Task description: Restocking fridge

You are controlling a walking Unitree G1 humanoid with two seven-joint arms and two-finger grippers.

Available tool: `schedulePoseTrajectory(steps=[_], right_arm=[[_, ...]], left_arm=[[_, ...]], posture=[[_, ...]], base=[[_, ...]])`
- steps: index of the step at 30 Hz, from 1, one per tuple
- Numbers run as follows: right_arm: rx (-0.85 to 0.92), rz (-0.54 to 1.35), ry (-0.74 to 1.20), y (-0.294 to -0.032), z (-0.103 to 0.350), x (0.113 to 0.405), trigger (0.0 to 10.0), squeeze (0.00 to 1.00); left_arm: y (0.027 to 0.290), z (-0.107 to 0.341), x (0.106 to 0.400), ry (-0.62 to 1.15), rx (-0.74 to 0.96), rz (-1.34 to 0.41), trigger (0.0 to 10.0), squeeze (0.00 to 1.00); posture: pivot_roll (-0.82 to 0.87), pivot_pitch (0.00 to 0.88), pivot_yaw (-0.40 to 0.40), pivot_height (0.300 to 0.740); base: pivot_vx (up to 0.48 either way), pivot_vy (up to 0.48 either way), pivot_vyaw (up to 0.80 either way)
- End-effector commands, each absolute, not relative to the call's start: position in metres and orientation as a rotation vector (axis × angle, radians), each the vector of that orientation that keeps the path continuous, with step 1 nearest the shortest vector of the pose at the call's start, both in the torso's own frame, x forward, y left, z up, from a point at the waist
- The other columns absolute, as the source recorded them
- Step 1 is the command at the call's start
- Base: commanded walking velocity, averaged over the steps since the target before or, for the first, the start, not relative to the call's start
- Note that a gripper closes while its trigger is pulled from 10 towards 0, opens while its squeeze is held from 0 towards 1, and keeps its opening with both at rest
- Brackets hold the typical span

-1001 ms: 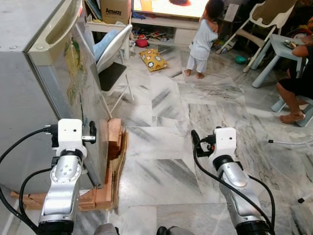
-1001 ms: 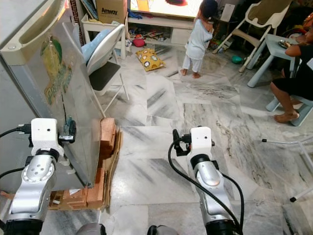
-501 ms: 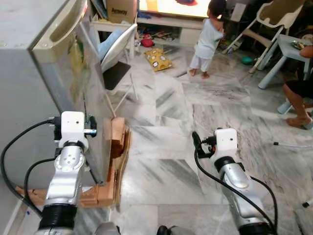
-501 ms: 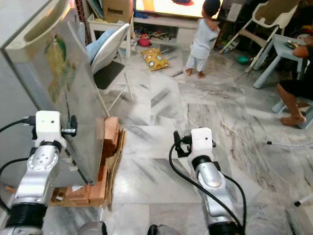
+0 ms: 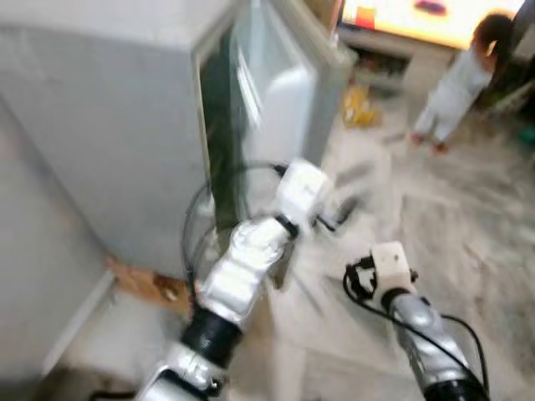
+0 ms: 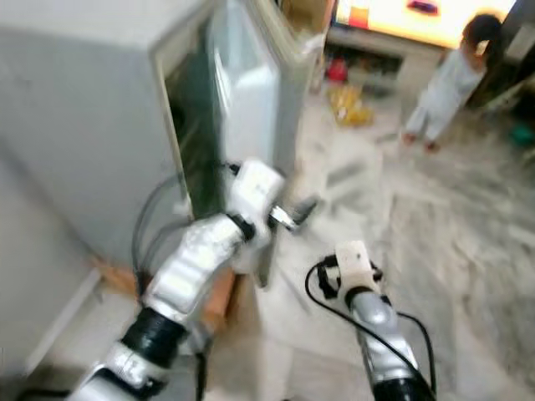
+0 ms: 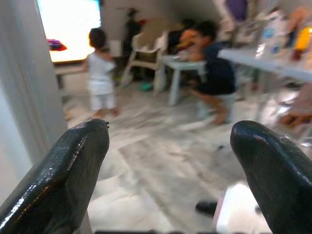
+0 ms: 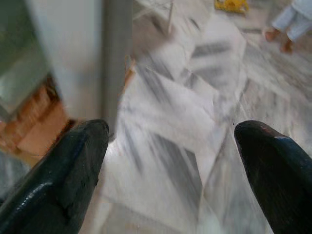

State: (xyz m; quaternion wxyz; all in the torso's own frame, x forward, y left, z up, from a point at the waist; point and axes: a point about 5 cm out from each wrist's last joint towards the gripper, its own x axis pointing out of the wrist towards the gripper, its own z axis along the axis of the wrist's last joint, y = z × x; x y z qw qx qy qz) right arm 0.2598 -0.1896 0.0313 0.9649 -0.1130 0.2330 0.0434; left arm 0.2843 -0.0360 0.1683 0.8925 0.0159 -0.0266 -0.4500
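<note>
The grey fridge (image 5: 100, 125) stands at the left, and the head views are blurred. Its door (image 5: 276, 92) hangs ajar, with a dark gap (image 5: 219, 142) showing the inside. My left arm reaches forward beside the door's lower edge. My left gripper (image 5: 338, 215) is just right of the door and open, its fingers (image 7: 68, 170) wide apart with nothing between them. My right gripper (image 5: 358, 282) hovers lower over the marble floor, also open and empty; its fingers (image 8: 63, 180) frame bare floor.
Wooden blocks (image 5: 155, 284) prop up the fridge base. A child (image 5: 464, 83) stands on the floor before a bright TV (image 5: 418, 12). A person (image 7: 214, 73) sits at a small table (image 7: 185, 61) across the room.
The camera has swung left and the picture has blurred. The fridge door, shut before, now stands ajar. My left arm has stretched forward and to the right past the door edge.
</note>
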Motion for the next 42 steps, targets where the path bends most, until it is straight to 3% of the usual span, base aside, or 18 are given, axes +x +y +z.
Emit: schedulePoseTrajectory(steps=[1,3,6,9,12,18,26,35,42], right_arm=[[-0.242,0.101,0.464,-0.190,0.033,0.259,10.0,0.00],[-0.234,0.114,0.446,-0.188,0.034,0.259,10.0,0.00],[-0.230,0.113,0.440,-0.188,0.035,0.259,10.0,0.00],[-0.213,0.094,0.399,-0.188,0.041,0.264,10.0,0.00],[-0.198,0.099,0.357,-0.185,0.053,0.274,10.0,0.00],[-0.217,0.137,0.350,-0.180,0.062,0.286,10.0,0.00],[-0.239,0.193,0.392,-0.172,0.062,0.293,10.0,0.00],[-0.334,0.347,0.422,-0.162,0.064,0.294,10.0,0.00],[-0.256,0.319,0.383,-0.151,0.064,0.282,10.0,0.00]], left_arm=[[-0.013,0.155,0.297,-0.013,0.037,-0.817,10.0,0.00],[0.009,0.150,0.302,-0.014,0.049,-0.746,10.0,0.00],[0.016,0.149,0.302,-0.016,0.053,-0.730,10.0,0.00],[0.054,0.141,0.300,0.003,0.102,-0.625,10.0,0.00],[0.090,0.138,0.292,-0.004,0.153,-0.483,10.0,0.00],[0.127,0.134,0.273,0.020,0.145,-0.328,10.0,0.00],[0.150,0.112,0.241,0.108,0.139,-0.245,10.0,0.00],[0.158,0.110,0.236,0.127,0.163,-0.197,10.0,0.00],[0.161,0.102,0.229,0.147,0.192,-0.165,10.0,0.00]], posture=[[0.10,0.081,-0.119,0.740],[0.11,0.084,-0.120,0.740],[0.11,0.084,-0.120,0.740],[0.12,0.087,-0.117,0.740],[0.14,0.094,-0.115,0.740],[0.17,0.115,-0.122,0.740],[0.16,0.100,-0.126,0.740],[0.14,0.077,-0.116,0.740],[0.14,0.069,-0.117,0.740]], base=[[0.000,0.000,0.00],[0.000,0.000,0.00],[0.000,0.000,0.00],[0.000,0.000,0.00],[0.000,0.000,0.00],[0.000,-0.329,0.00],[0.000,-0.468,0.00],[0.112,-0.390,0.00],[0.385,-0.282,0.00]])
